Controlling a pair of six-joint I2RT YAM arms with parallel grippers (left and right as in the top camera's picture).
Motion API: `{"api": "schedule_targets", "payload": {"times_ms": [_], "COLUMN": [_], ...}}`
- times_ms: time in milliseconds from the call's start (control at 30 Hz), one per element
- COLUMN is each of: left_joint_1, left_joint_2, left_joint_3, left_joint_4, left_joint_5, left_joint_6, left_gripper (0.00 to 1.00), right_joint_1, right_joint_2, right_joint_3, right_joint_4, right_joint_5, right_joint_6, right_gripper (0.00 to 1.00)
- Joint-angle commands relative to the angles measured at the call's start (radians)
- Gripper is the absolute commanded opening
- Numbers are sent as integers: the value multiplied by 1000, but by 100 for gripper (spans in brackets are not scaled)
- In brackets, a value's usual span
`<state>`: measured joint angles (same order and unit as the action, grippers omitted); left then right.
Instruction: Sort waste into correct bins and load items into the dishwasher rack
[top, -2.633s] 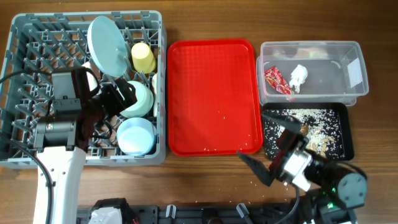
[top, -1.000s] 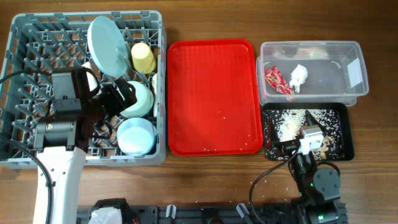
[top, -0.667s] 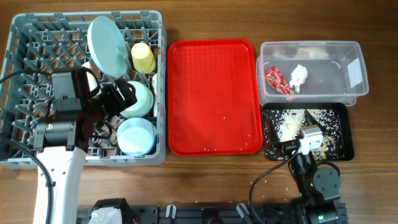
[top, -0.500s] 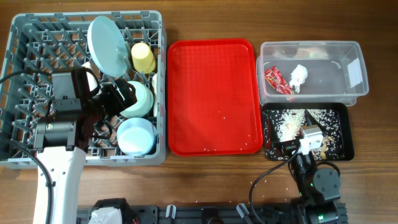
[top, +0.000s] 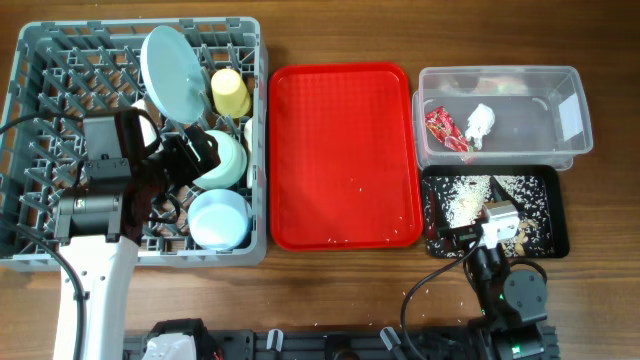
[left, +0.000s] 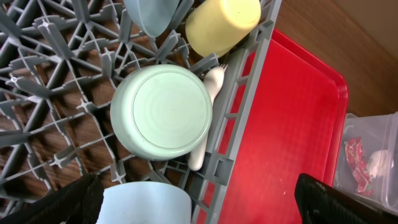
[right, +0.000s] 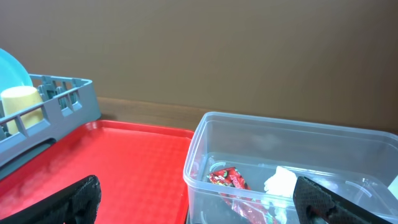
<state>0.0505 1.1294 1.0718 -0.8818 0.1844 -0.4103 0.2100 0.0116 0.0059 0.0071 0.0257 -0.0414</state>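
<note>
Right gripper (right: 196, 194) has drawn back over black tray (top: 556, 228), gaping empty like left gripper (left: 196, 193); stray rice (top: 352, 183) lies leftward.

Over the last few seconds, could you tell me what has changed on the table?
The right gripper drew back from beside the red tray to over the black tray, jaws open. The left gripper, dishwasher rack, wrapper and tissue in the clear tub stayed put.
</note>
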Motion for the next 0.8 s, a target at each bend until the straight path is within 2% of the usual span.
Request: {"api": "schedule_targets", "payload": {"times_ms": [0, 133, 200, 367, 433, 533, 633, 700, 767], "left_joint_1": [-4, -4, -4, -4, -4, -4, -4, -4, -4], "left_joint_2": [-1, -6, -73, -357, -524, -687, -858, -925, -977], "left_joint_3": [10, 7, 7, -56, -130, -226, -406, -514, -613], "left_joint_4": [2, -2, -4, -4, -5, -13, 1, 132, 358], "left_joint_5": [12, 12, 12, 12, 12, 12, 4, 9, 9], "left_joint_6": [-2, -2, -2, -2, -2, -2, -2, -12, -50], "left_gripper": [100, 100, 100, 100, 100, 100, 100, 100, 100], "right_joint_1": [2, 2, 2, 2, 2, 2, 2, 2, 2], "right_joint_2": [-8, -8, -8, -8, -8, -8, -8, -8, -8], "right_joint_3": [-1, -1, -1, -1, -1, -1, -1, -1, -1], "right_joint_4": [2, 2, 2, 2, 2, 2, 2, 2, 2], "right_joint_5": [-21, -21, -21, -21, -20, -21, -21, -21, -21], "right_joint_6": [18, 18, 18, 18, 18, 18, 18, 18, 18], "right_gripper": [100, 100, 100, 100, 100, 100, 100, 100, 100]}}
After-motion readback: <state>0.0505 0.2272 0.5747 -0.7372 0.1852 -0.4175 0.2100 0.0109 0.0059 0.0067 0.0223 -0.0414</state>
